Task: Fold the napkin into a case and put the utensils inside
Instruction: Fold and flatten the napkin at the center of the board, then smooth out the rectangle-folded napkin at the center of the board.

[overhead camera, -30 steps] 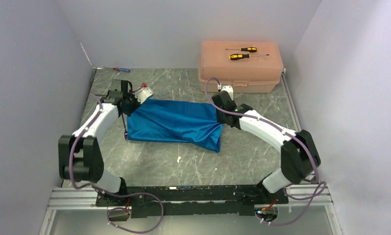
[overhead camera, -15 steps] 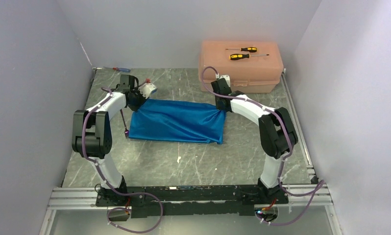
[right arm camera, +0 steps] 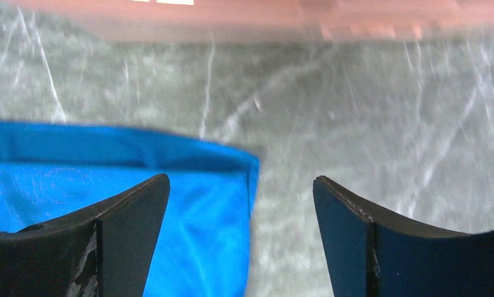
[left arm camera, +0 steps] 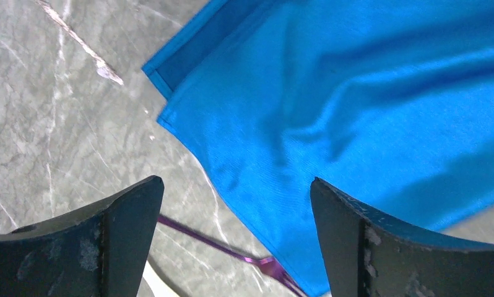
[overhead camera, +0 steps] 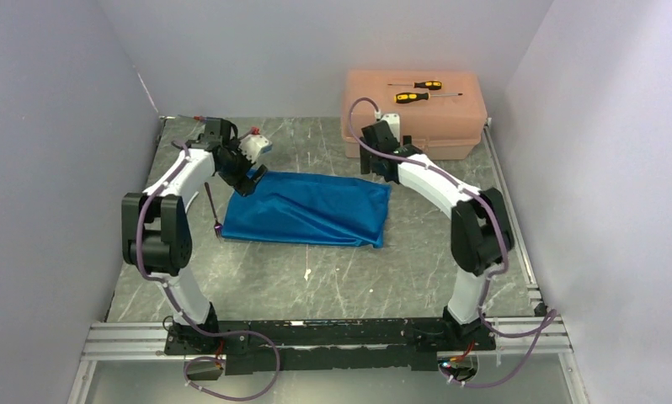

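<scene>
The bright blue soft cloth napkin (overhead camera: 307,209) is laid doubled into a flat rectangle on the grey marbled tabletop (overhead camera: 400,261), midway across and nearer the far edge. Further folding is judged likely to be needed. The small dark purple fork (overhead camera: 213,206) is left outside, at the cloth's near-left corner. What is taken for the small white spoon (overhead camera: 306,273) lies left of the cloth, beside the fork. The left gripper (left arm camera: 234,181) and right gripper (right arm camera: 241,178) are held over the far corners, jaws spread wide, nothing gripped.
</scene>
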### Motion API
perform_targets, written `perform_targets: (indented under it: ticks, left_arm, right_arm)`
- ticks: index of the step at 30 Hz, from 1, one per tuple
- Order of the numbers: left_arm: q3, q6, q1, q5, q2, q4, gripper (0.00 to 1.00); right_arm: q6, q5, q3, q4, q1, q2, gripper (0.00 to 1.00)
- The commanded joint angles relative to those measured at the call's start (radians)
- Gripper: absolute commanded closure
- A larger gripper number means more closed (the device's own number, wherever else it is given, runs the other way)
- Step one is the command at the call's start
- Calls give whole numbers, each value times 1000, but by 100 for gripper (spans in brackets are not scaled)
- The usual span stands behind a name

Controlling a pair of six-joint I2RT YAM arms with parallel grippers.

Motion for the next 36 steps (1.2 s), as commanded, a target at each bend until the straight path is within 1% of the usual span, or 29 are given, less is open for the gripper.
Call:
perform_targets:
  ticks: [1,2,4,5,8,11,14,17,20,21,22,24,29,32,33,34,35,36]
  left_arm:
    - [14,114,11,175,-151,-262,6]
    - [-14,157,11,192,-178,-316,7]
    - [-102,218,10,199,-209,-335,10]
    - [-154,233,9,190,-216,-323,12]
    - [-276,259,7,140,-203,-262,18]
    - [-340,271,8,92,-172,-195,22]
    - [-361,297,8,79,-160,-160,25]
    - [-368,320,7,69,-151,-136,26]
    - [-369,331,8,52,-131,-121,32]
    - [-372,336,8,46,-127,-117,35]
    - [-378,347,8,43,-125,-112,37]
    - [-394,361,8,37,-126,-97,39]
    - [-427,385,8,19,-125,-68,40]
    - [-444,405,8,-1,-122,-48,44]
    - [-449,413,8,-8,-121,-42,46]
    - [-453,423,7,-14,-118,-37,51]
    - [-456,430,8,-20,-114,-32,56]
    - [-455,435,8,-24,-110,-31,59]
  right_arm:
    - [143,16,-194,-84,62,-269,10]
    - [170,12,-269,-81,100,-334,10]
    - [230,43,-401,-79,196,-439,9]
    - [271,79,-450,-94,266,-489,10]
    - [435,201,-581,-137,416,-542,14]
    - [555,297,-621,-179,536,-499,21]
    - [625,361,-598,-233,601,-395,27]
    - [621,364,-587,-211,609,-319,30]
    - [594,369,-582,-152,589,-288,35]
    - [586,372,-578,-141,575,-278,38]
    - [575,374,-574,-130,562,-268,44]
    - [552,376,-574,-99,531,-254,51]
    - [491,371,-592,-12,473,-253,56]
    - [468,351,-612,16,436,-265,70]
    - [461,350,-620,17,428,-274,75]
    - [456,345,-629,18,421,-284,78]
    - [451,340,-638,18,414,-298,81]
    - [445,330,-650,18,403,-312,81]
